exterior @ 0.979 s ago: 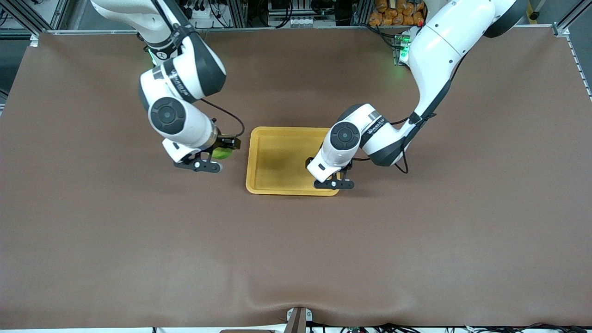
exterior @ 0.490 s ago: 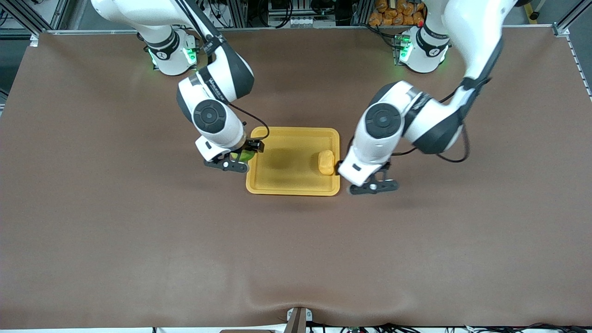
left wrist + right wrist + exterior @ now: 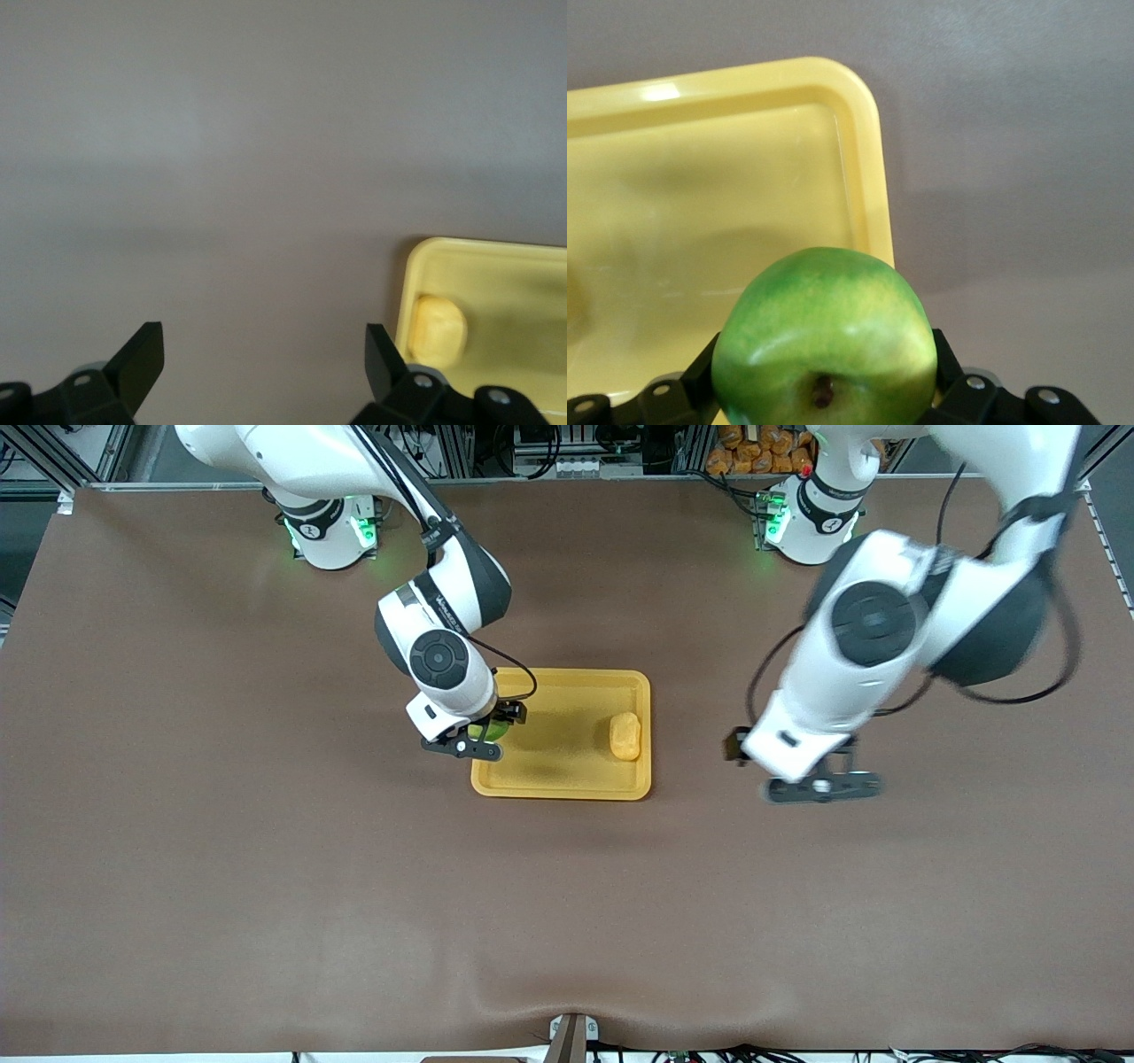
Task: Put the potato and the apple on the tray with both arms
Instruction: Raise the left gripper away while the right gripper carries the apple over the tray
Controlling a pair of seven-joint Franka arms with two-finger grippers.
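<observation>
A shallow rectangular yellow-orange plastic tray [image 3: 562, 786] sits mid-table. A small yellow-orange oblong potato [image 3: 625, 736] lies in it, by the rim toward the left arm's end. The right arm's black two-finger gripper [image 3: 483, 732] hangs over the tray's edge at the right arm's end, its fingers clamped on a small round bright green apple [image 3: 824, 351]. The left arm's black gripper [image 3: 802, 771] hovers over bare brown table off the tray, well apart from the potato, fingers spread wide and empty.
</observation>
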